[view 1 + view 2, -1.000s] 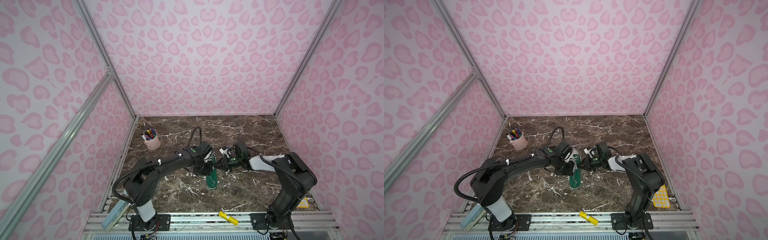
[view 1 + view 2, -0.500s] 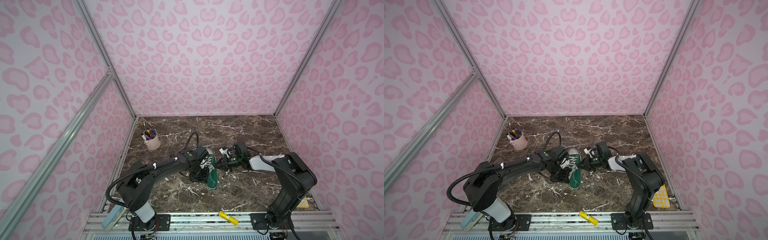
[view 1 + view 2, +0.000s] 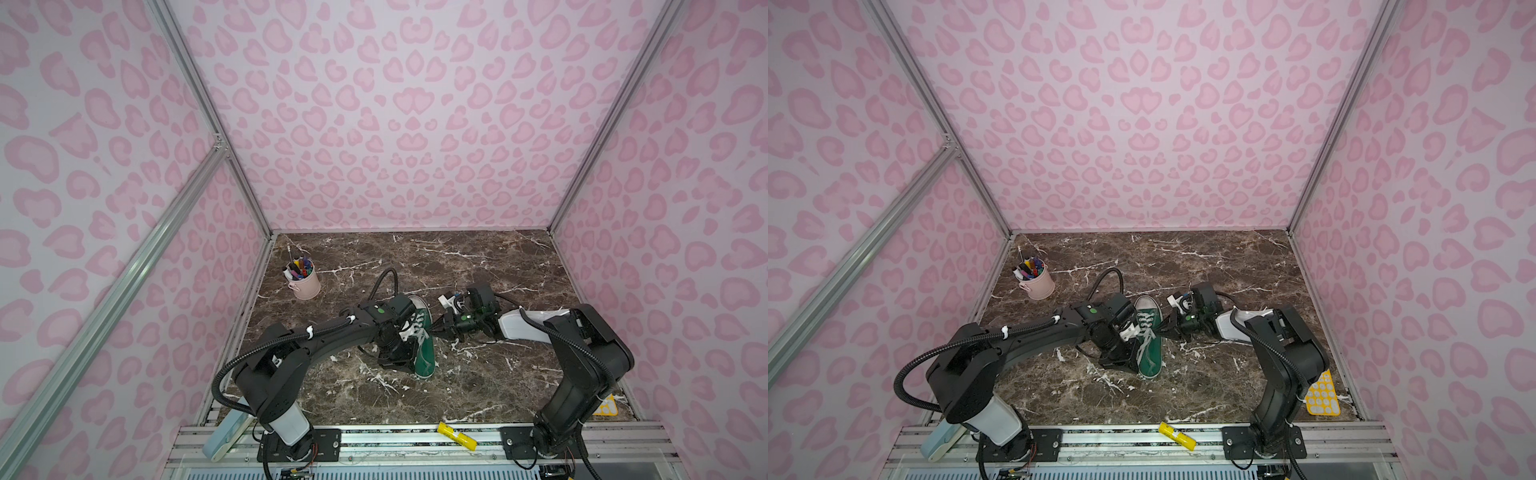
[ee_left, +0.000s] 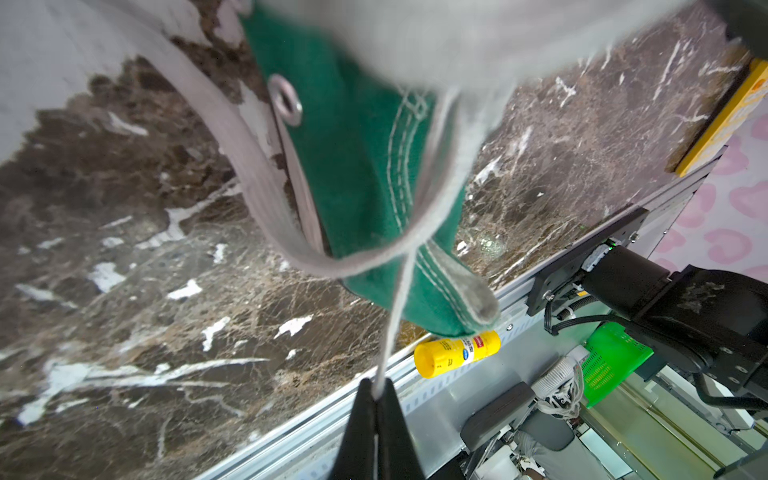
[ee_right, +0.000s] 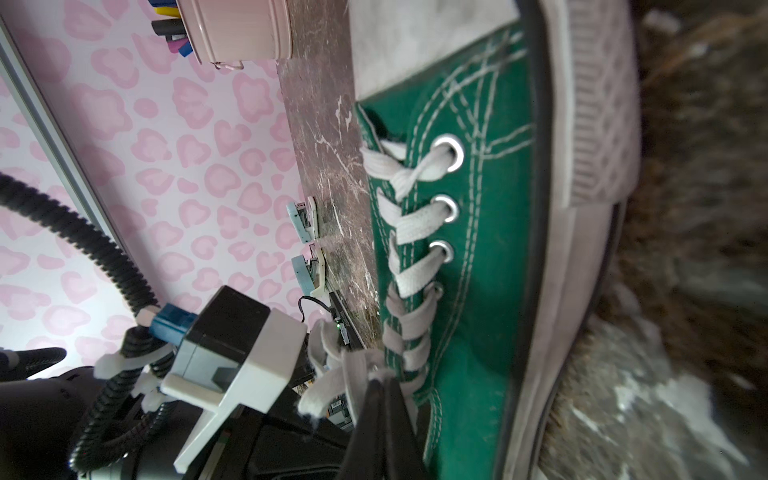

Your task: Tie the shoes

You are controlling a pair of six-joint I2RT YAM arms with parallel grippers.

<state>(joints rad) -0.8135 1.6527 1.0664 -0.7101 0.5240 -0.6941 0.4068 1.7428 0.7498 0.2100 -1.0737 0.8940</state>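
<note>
A green sneaker (image 3: 424, 353) lies mid-table in both top views, its white toe pointing to the back wall and its off-white laces (image 3: 1144, 332) loose over the tongue. My left gripper (image 3: 1136, 359) sits low at the shoe's left side near the heel. In the left wrist view this gripper (image 4: 376, 388) is shut on a thin lace strand (image 4: 399, 299) that runs taut up to the shoe (image 4: 357, 166). My right gripper (image 3: 436, 330) reaches in from the right. In the right wrist view it (image 5: 382, 376) is shut on a lace (image 5: 353, 374) by the top eyelets.
A pink cup of pens (image 3: 305, 282) stands at the back left. A yellow tube (image 3: 457, 435) lies on the front rail. A yellow tray (image 3: 1323, 395) sits at the front right corner, and a pale blue object (image 3: 226, 432) leans at the front left.
My left gripper has moved from over the shoe's laces toward the front, down along the shoe's left side, drawing its lace strand out. The right gripper has stayed put.
</note>
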